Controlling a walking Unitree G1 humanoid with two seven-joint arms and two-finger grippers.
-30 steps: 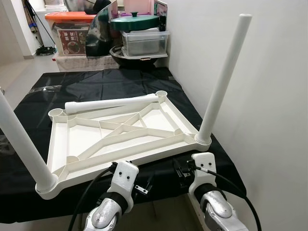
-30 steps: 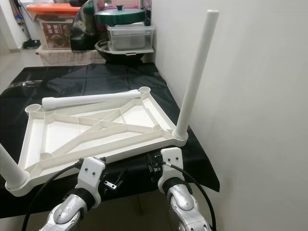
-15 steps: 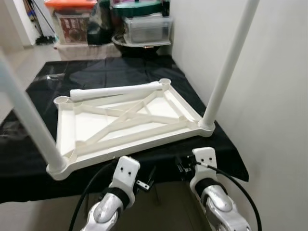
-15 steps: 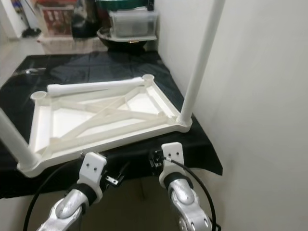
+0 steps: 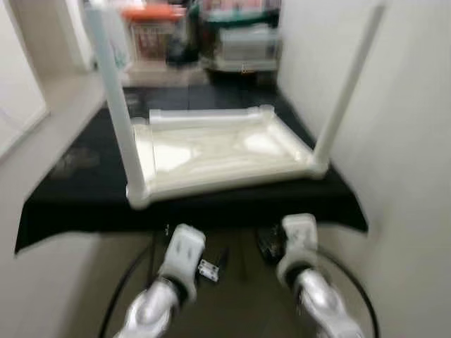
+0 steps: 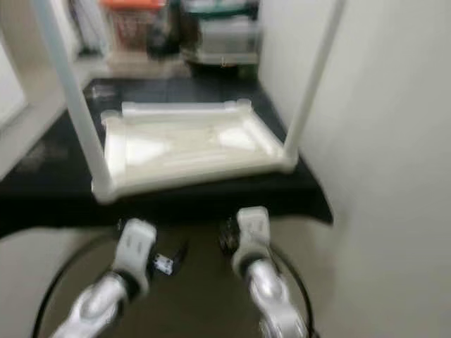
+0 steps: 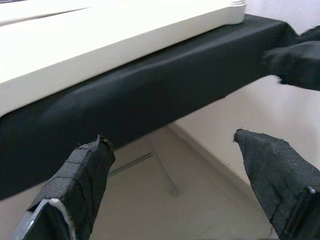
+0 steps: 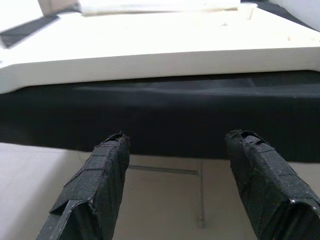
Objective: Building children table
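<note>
A: Table position?
B: White tabletop (image 5: pixel 225 151) lies upside down on the black cloth (image 5: pixel 84 204) covering a low platform, right edge close to the wall (image 5: pixel 409 141). Two legs stand upright in the near corners: left leg (image 5: pixel 116 105), right leg (image 5: pixel 349 84). A third leg (image 5: pixel 204 115) lies along the far edge. Head views are blurred.
A: Grippers?
B: Left gripper (image 7: pixel 170 175) fingers spread wide, nothing held, slightly above and in front of the cloth edge. Right gripper (image 8: pixel 175 175) likewise spread, nothing held, facing the tabletop's near rim.
A: Background?
B: Stacked storage bins (image 5: pixel 239 42), blurred.
</note>
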